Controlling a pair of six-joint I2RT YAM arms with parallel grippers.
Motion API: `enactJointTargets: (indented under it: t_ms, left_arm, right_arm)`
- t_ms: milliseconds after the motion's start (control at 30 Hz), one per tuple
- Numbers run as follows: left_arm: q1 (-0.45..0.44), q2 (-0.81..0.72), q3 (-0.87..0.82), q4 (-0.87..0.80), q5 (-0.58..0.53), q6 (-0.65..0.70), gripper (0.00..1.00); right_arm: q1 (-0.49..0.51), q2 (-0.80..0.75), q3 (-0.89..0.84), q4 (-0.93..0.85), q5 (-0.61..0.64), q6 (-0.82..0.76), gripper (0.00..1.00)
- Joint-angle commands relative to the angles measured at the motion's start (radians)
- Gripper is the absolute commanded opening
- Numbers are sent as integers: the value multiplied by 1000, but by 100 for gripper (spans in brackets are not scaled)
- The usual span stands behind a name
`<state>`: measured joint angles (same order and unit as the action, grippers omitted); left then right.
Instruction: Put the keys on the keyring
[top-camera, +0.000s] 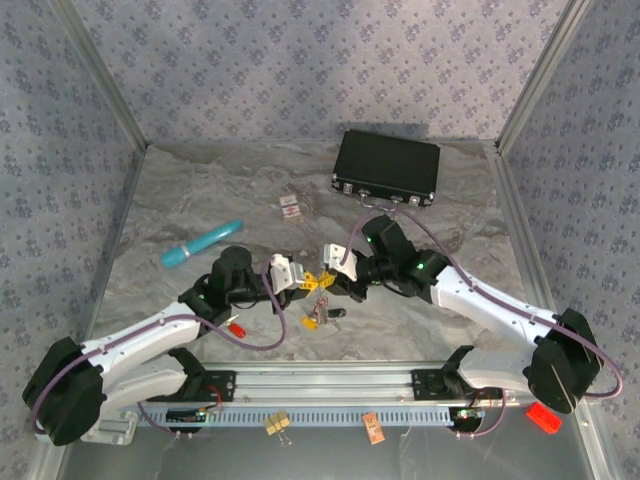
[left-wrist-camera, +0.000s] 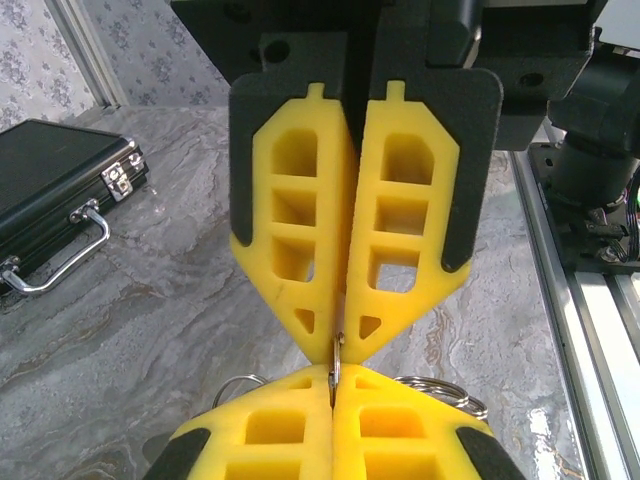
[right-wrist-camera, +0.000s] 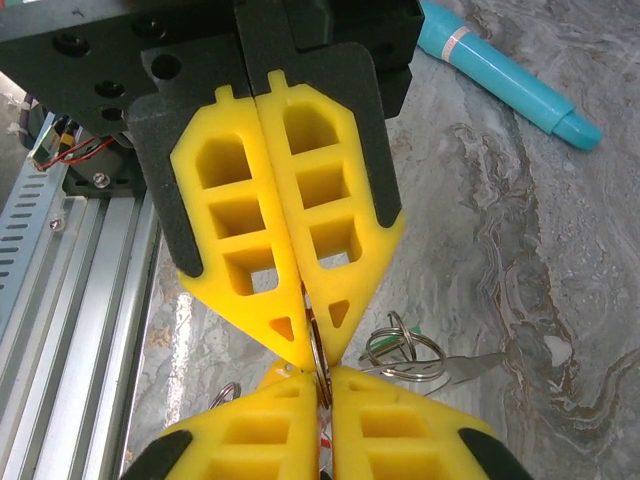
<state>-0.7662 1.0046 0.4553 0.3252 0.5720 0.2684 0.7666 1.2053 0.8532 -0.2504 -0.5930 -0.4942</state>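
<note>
Fingertip to fingertip near the table's front centre, my left gripper (top-camera: 311, 283) is shut on one thin silvery ring (left-wrist-camera: 336, 366), seen edge-on (right-wrist-camera: 318, 352), and my right gripper is slightly open around it. I cannot tell if it is the keyring's loop. A yellow tag (top-camera: 319, 282) hangs at the meeting point. In the left wrist view my left gripper (left-wrist-camera: 333, 388) is below and the right gripper (left-wrist-camera: 339, 343) above. Loose keys lie nearby: red (top-camera: 238, 327), yellow (top-camera: 312, 322), black (top-camera: 336, 313). Small rings with a green tag and a key blade (right-wrist-camera: 402, 350) lie beside my right gripper (right-wrist-camera: 322, 388).
A black case (top-camera: 388, 167) with a metal handle (left-wrist-camera: 62, 258) stands at the back. A turquoise cylinder (top-camera: 202, 244) lies to the left, a small red-and-white card (top-camera: 291, 207) mid-table. The aluminium rail (top-camera: 320, 385) runs along the near edge, with small clips beyond it.
</note>
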Motion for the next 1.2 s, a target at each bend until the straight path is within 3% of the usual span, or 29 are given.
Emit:
enactJointTargets:
  t_ms: [0,133,233,300,333,433,533,767,1167]
  left_arm:
    - [-5,0,9,28,24,7,0]
    - [-5,11,25,16,44,14,0]
    - [-5,17,36,6,51,17,0]
    - [-4,18,40,3,47,17,2]
    - [-5,17,39,4,31,14,12]
    - [-5,11,8,32,-2,4,29]
    - [-5,1,-26,70,-16,-19,35]
    - [-5,11,-59,118,-17,-48,32]
    - [-5,20,-61,158,7,-53,19]
  right_arm:
    - [14,-1,14,-6,0,-13,13]
    - [17,8,35,-21,0,-31,13]
    - [20,17,41,-22,-11,-37,1]
    - [15,17,42,-20,-30,-35,0]
    - [9,15,39,-13,-40,-30,0]
    - [-11,-5,10,31,-67,-3,0]
    - [-28,-19,-8,49,-89,13,0]
    - [-40,-21,-25,81,-118,35,0]
    - [-39,-18,-31,90,-131,49,0]
